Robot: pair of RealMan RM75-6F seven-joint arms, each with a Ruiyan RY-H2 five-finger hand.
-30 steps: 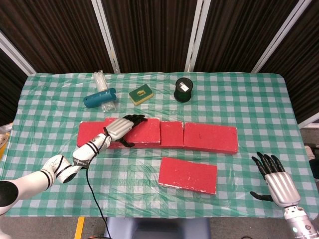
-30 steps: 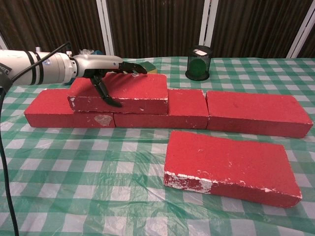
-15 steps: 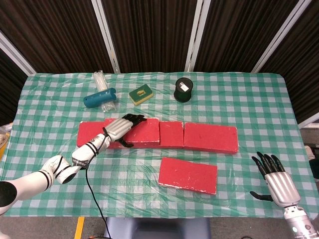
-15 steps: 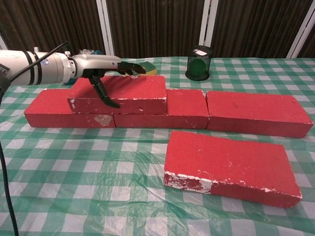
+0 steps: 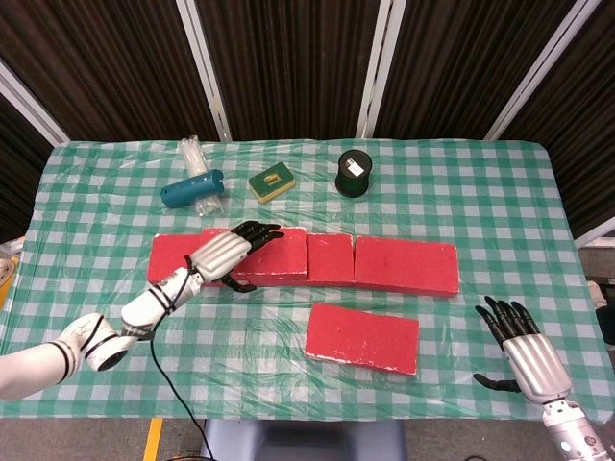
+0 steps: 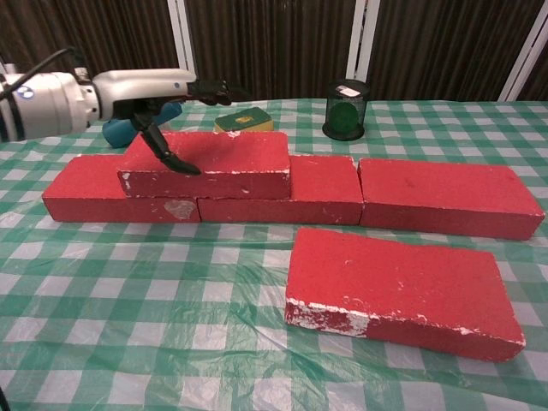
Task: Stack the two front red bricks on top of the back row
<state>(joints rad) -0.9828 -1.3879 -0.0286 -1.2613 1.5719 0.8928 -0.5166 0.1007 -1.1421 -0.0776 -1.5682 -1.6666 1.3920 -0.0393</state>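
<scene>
Nearest the robot, the right robot hand (image 5: 527,357) hovers low over the desk (image 5: 461,317) edge, fingers spread wide, palm down, holding nothing. It shows only in the head view.

Just inward of it, to its left, lies the front brick (image 5: 362,338) (image 6: 400,289), flat on the checked cloth, well apart from that robot hand and untouched. Its near edge shows white chipping in the chest view.

Further left, the left robot hand (image 5: 226,254) (image 6: 163,90) reaches in from the near left corner. It sits above the stacked brick (image 5: 267,254) (image 6: 208,163), fingers stretched out over the brick's top, thumb pointing down toward its front face. In the chest view the thumb tip looks at or just off the brick's top front edge, and the fingers stand clear above it. So the robot hand is open, gripping nothing.

That stacked brick rests on the back row (image 5: 404,265) (image 6: 445,195), at its left end, right under the left robot hand. The row runs off to the right of that robot hand, its right brick bare on top.

Beyond the left robot hand: a blue cylinder (image 5: 192,188) (image 6: 137,127) with clear plastic tubes (image 5: 193,154) beside it, and a green-and-yellow sponge (image 5: 272,181) (image 6: 244,121) to its right. Farther right stands a dark round container (image 5: 354,172) (image 6: 346,109).
</scene>
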